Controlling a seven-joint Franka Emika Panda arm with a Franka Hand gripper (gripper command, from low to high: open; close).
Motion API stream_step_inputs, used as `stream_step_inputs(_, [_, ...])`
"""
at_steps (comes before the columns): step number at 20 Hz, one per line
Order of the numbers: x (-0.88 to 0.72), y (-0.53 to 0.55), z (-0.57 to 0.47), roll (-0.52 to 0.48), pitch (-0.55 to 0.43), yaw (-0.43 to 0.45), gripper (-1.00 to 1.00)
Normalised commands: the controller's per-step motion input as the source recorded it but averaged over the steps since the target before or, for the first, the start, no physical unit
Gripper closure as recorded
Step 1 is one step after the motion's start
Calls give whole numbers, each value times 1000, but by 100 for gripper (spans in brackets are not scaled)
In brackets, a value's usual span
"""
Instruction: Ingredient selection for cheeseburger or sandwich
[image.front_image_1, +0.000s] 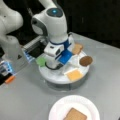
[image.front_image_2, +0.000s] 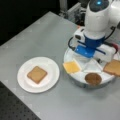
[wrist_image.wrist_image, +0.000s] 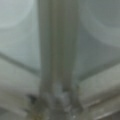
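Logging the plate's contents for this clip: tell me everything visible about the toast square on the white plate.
The toast square is a flat, tan-brown toy piece with rounded corners, lying face up and turned cornerwise near the middle of the white paper plate. Nothing is stacked on it, and only the plate touches it. The pincer is away over the divided round tray.

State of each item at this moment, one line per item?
Gripper: lowered into the tray, fingers hidden.
Tray: on the table, holds loose pieces.
Toast on plate: lying flat, alone.
Plate: holds only that toast.
Second toast: at the tray edge.
Yellow square: in a tray section.
Brown disc: in a tray section.
Green piece: at the tray rim.
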Motion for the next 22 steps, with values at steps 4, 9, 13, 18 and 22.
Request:
stream_step_inputs(4, [-147, 85, -129, -44, -101, 60, -100])
stream_step_inputs(9, [-147, 62, -156, -30, -133, 132, -100])
stream_step_inputs(13, [-179, 1, -194, 4, -182, 260, -100])
stream_step_inputs(18, [-231, -43, -144, 63, -107, 293, -100])
stream_step_inputs(22, [-213, -62, -121, 108, -92, 218, -100])
